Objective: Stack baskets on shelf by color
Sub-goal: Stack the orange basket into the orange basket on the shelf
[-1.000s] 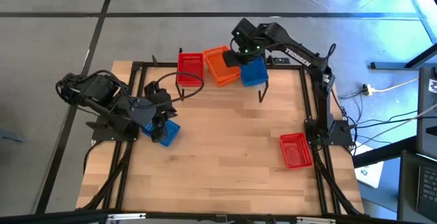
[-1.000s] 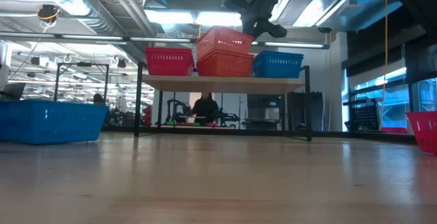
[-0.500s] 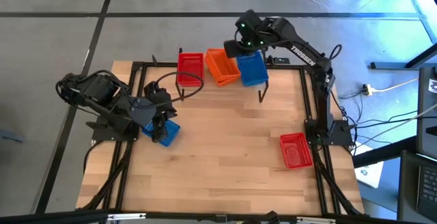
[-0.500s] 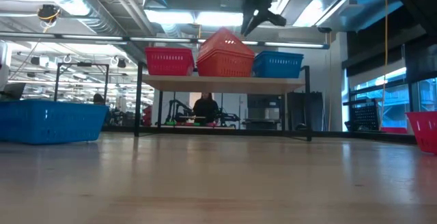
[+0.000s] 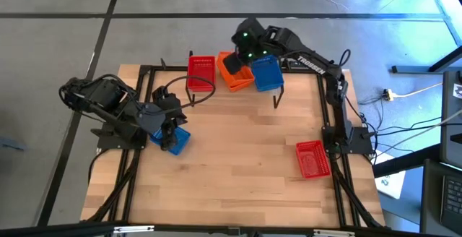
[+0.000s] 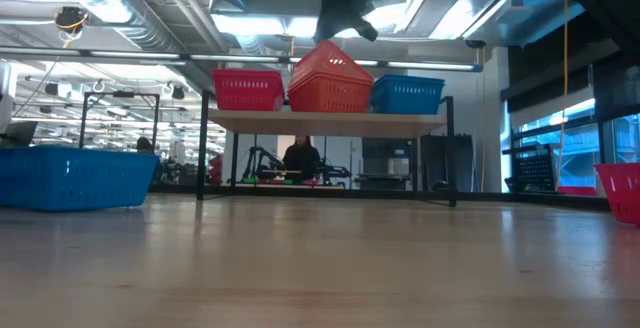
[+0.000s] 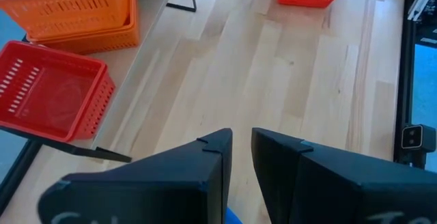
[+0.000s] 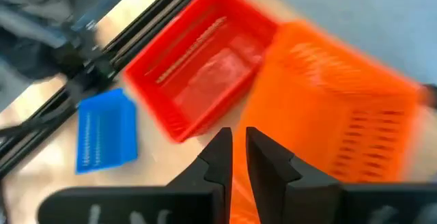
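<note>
On the shelf (image 6: pixel 330 120) stand a red basket (image 5: pixel 201 71), two orange baskets (image 5: pixel 237 78) and a blue basket (image 5: pixel 268 74). The upper orange basket (image 6: pixel 328 60) lies tipped in the lower one (image 6: pixel 330 96), one edge raised to a peak. My right gripper (image 5: pixel 232 58) hovers shut just above that peak. At the table's left my left gripper (image 5: pixel 167 127) hangs shut above another blue basket (image 5: pixel 177 140), which rests on the tabletop. A second red basket (image 5: pixel 312 159) sits on the table at the right. My right gripper (image 8: pixel 237 142) points slanting down over the upper orange basket's raised edge (image 6: pixel 326 46). I cannot tell whether its fingers touch the basket. My left gripper touches nothing.
The shelf's black legs (image 5: pixel 276 101) stand on the far part of the table. Black frame rails (image 5: pixel 137 157) run along both sides of the table. Bare wood (image 5: pixel 238 157) lies between the two arms. A person (image 6: pixel 300 158) shows in the room behind the shelf.
My right gripper has gone along the shelf toward the table's left, from between the orange and blue baskets to above the orange ones. It rose a little and rolled. The upper orange basket has tipped from a slanted lie to a peaked one.
</note>
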